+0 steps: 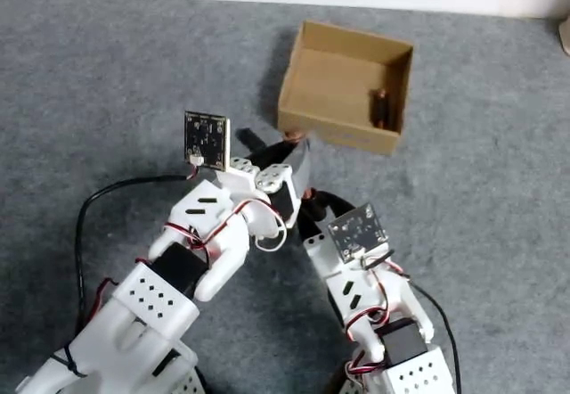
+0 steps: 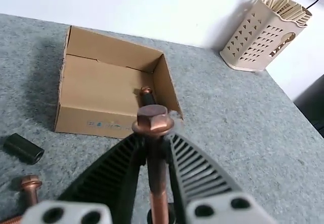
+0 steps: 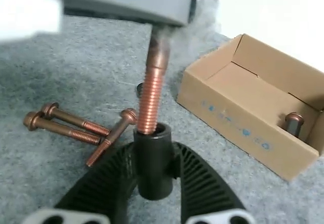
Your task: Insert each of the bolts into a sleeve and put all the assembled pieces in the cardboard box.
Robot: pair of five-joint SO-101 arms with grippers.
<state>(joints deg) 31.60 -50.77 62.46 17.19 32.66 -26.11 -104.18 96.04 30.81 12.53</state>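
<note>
My left gripper (image 2: 154, 144) is shut on a copper bolt (image 2: 153, 121), head up and shaft pointing down. Below it, my right gripper (image 3: 153, 155) is shut on an upright black sleeve (image 3: 153, 169). The bolt's threaded end (image 3: 151, 105) sits in the sleeve's mouth. In the high view both grippers meet just in front of the cardboard box (image 1: 331, 134); the left gripper (image 1: 287, 160) is above the right gripper (image 1: 312, 205). One assembled piece (image 1: 380, 109) lies inside the box. Three loose bolts (image 3: 65, 123) lie on the mat, and a loose black sleeve (image 2: 24, 149) rests in front of the box.
The grey mat (image 1: 107, 100) covers the table. A beige holder full of wooden sticks (image 2: 266, 31) stands beyond the box, near the white wall. Cables (image 1: 85, 225) run along both arms.
</note>
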